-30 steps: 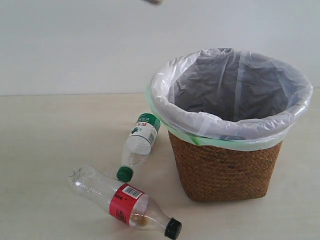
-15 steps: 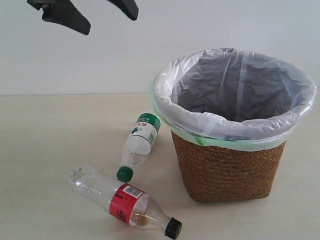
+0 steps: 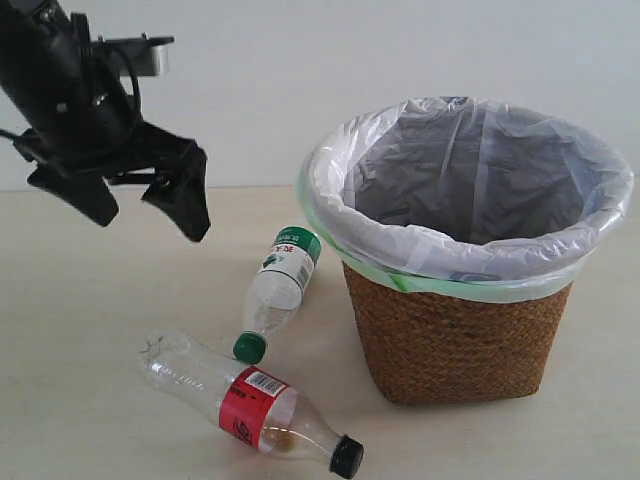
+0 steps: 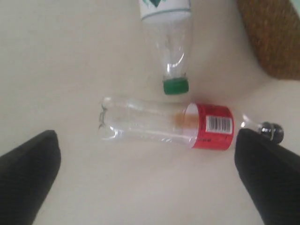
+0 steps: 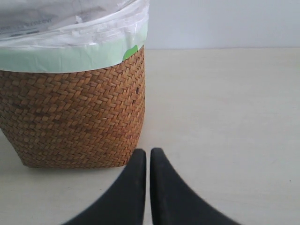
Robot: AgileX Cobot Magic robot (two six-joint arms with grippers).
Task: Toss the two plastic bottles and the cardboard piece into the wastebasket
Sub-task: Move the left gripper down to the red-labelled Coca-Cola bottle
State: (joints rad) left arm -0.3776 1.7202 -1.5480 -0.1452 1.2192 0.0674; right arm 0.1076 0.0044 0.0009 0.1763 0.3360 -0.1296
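L gripper (image 3: 150, 225) spread wide, holding nothing, above red bottle (image 4: 150, 126), which lies betw. its fingers in wrist view. Green bottle (image 3: 278, 290) just beyond the tips. R gripper (image 5: 147, 157) pressed together, empty, basket (image 3: 450, 340) just ahead. Both bottles on table (image 3: 80, 330), not yet binned. Cardboard not visible; maybe in basket, can't tell.

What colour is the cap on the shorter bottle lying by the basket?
Green. The cap shows best in the left wrist view.

The left gripper (image 3: 152, 222) and right gripper (image 5: 148, 152) are matte black with tapering fingers (image 3: 185, 195); a grey box (image 3: 152, 60) caps the left.
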